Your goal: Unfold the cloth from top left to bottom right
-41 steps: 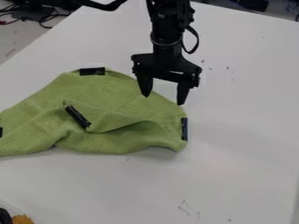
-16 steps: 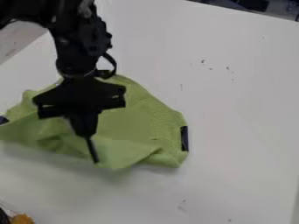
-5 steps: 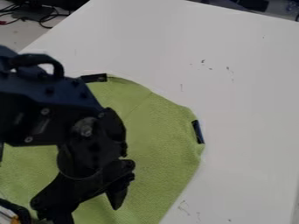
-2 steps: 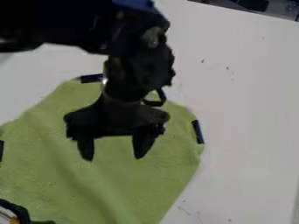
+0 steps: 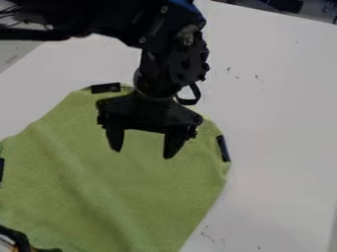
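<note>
Gripper (image 5: 145, 150) fingers apart above the spread green cloth (image 5: 112, 182); lift straight clear, so 0 tips snag it.

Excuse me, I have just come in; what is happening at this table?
A black robot arm is working on unfolding a green cloth. Its gripper hangs open over the upper part of the cloth, holding nothing. The cloth lies spread broadly on the white table, with no large fold showing, so the unfolding looks done.
</note>
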